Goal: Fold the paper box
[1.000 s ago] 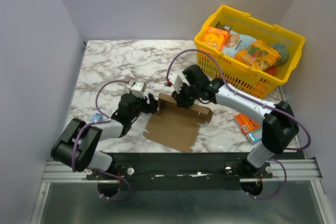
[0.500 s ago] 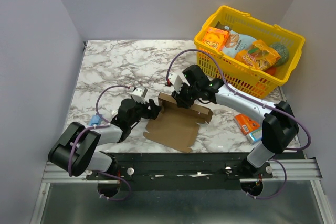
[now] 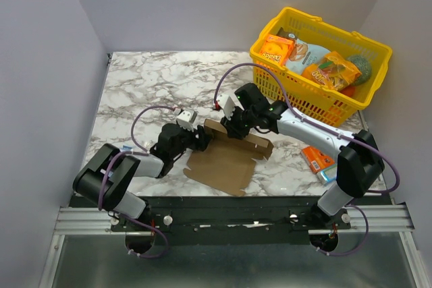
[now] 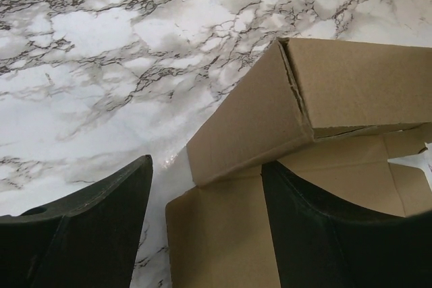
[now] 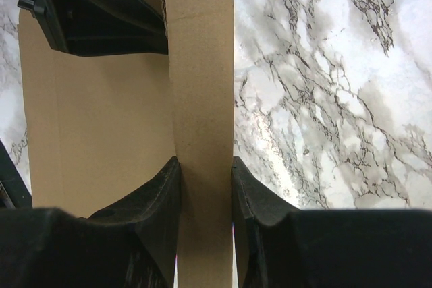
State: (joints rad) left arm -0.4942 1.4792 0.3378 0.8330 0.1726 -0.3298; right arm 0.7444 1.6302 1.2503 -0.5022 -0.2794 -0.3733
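Overall: brown paper box (image 3: 226,156) lies mostly flat on the marble table (image 3: 148,85) between the two grippers, with both arms reaching in low over it.
Right gripper (image 3: 230,126): clamped tight on the box's raised flap (image 5: 200,85). Wrist view shows both black fingers (image 5: 152,220) pressed on the two faces of the cardboard strip, no gap either side.
Raised flap: stands on edge along the far side of the box and runs straight out from between the right fingers. Flat panel lies on one side of them, bare marble on the other.
Left gripper (image 3: 202,136): spread wide, holding nothing, low at the box's far left corner.
Left fingers (image 4: 88,234): one over bare marble, the other over the flat brown panel. The end corner of the raised flap sits just ahead of the gap between them. Whether either pad touches cardboard: cannot tell.
Box state: one wall up, creased into two faces at the corner near the left fingers. The rest is unfolded, near edge toward the arm bases.
Grippers relative: left fingertips just beside the flap's end, right fingers further along the same flap, near but apart.
Basket (image 3: 320,59): yellow, behind the right fingers, holds snack packets, well apart from the box.
Orange carton (image 3: 316,158): small, flat on the table beside the right arm, apart from the box.
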